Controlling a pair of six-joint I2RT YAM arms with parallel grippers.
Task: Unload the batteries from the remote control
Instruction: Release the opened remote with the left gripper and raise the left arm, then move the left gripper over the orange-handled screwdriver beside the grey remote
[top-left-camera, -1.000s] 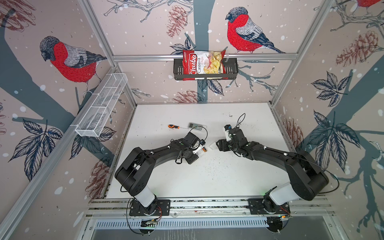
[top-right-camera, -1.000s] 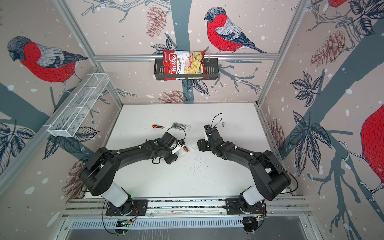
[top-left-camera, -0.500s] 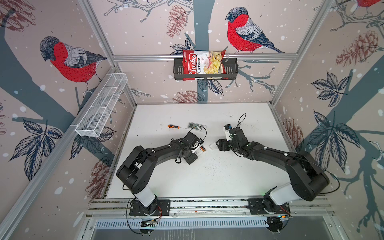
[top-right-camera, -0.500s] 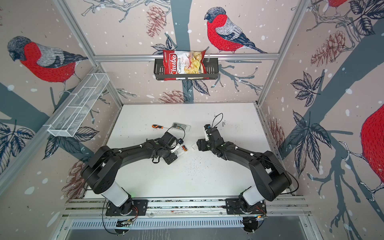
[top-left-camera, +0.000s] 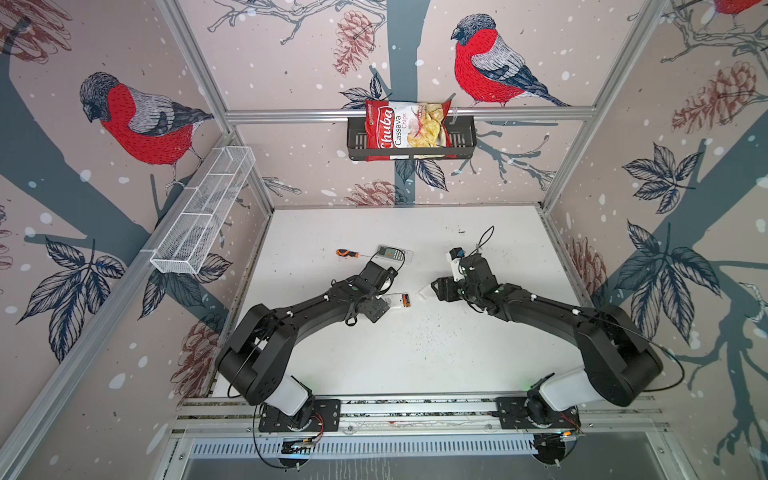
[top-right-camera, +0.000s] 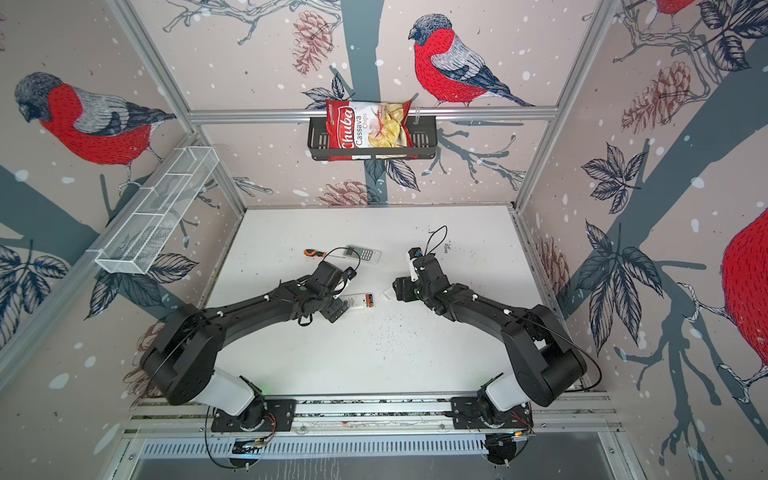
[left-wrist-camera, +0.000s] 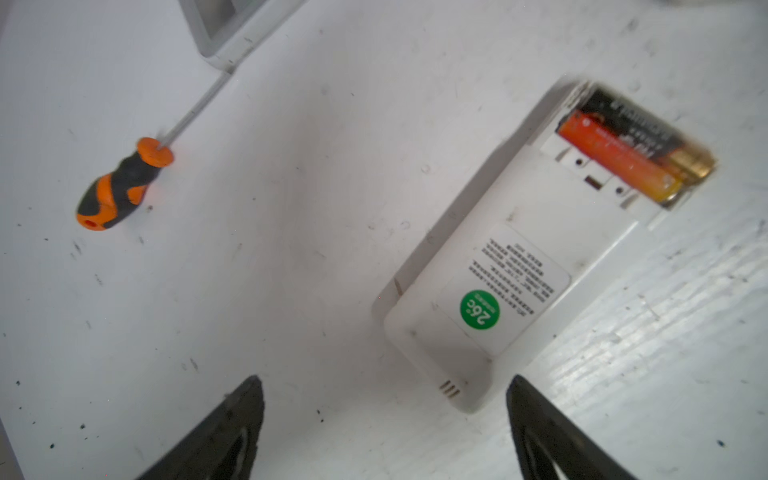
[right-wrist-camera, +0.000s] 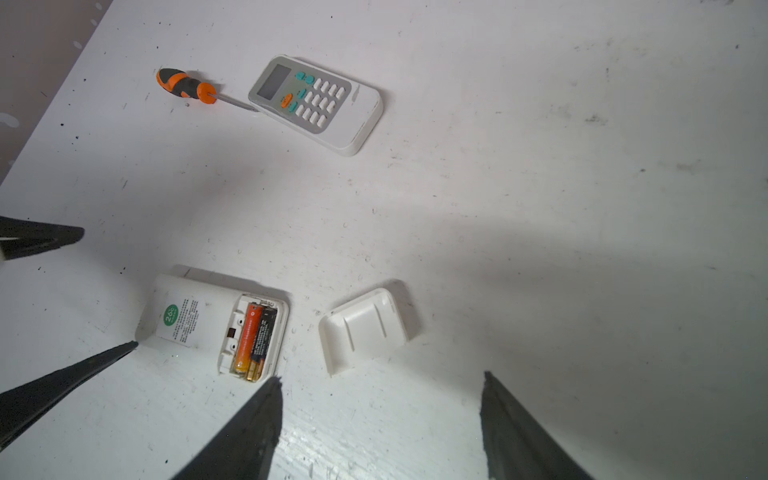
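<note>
Batteries (right-wrist-camera: 254, 337) — one orange, one black

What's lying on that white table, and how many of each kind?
Remote controls: 2
Batteries: 2
Battery cover: 1
Screwdriver: 1
Total: 6

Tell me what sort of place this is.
Probably a robot test cell, not a home: an aluminium frame walled with bird-print panels, two robot arms bolted to a rail by a white table, and a chips bag in a wall basket.
</note>
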